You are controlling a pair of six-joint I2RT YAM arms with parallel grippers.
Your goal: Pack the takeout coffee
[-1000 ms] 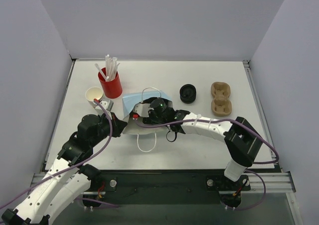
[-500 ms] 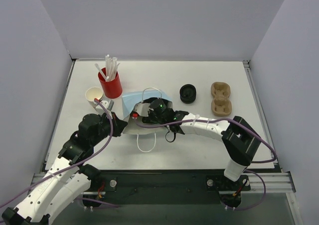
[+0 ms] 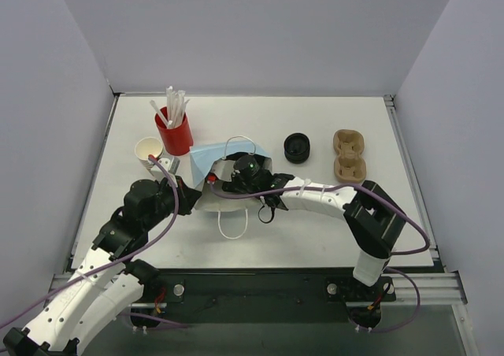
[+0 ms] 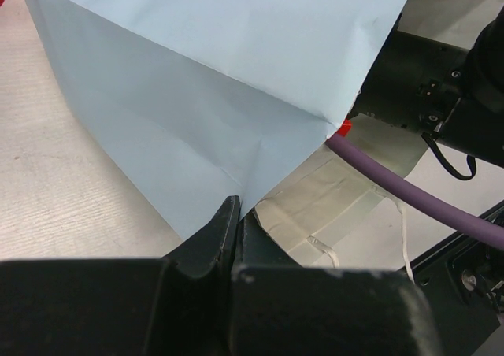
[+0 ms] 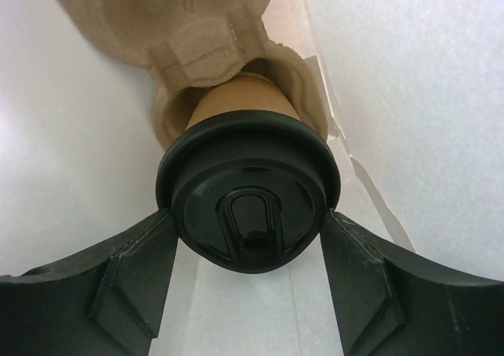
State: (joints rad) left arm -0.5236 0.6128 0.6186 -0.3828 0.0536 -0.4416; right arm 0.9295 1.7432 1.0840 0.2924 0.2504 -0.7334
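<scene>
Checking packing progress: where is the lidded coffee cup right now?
In the right wrist view, the coffee cup sits in the right gripper, seated in a cardboard carrier inside the paper bag, which is mid-table right of the red straw holder.

The takeout coffee [image 5: 248,206], a small tan-brown paper cup with a round black lid shut on top, lid facing the wrist camera, bottom end tucked in a beige cup holder [image 5: 205,49], inside the paper bag [image 5: 409,96], lid squeezed by the right gripper [image 5: 246,224]

The takeout coffee [image 5: 244,175] is matt tan paper under a smooth plastic lid [image 5: 248,214]; the bag [image 4: 197,80] is matt paper.
</scene>
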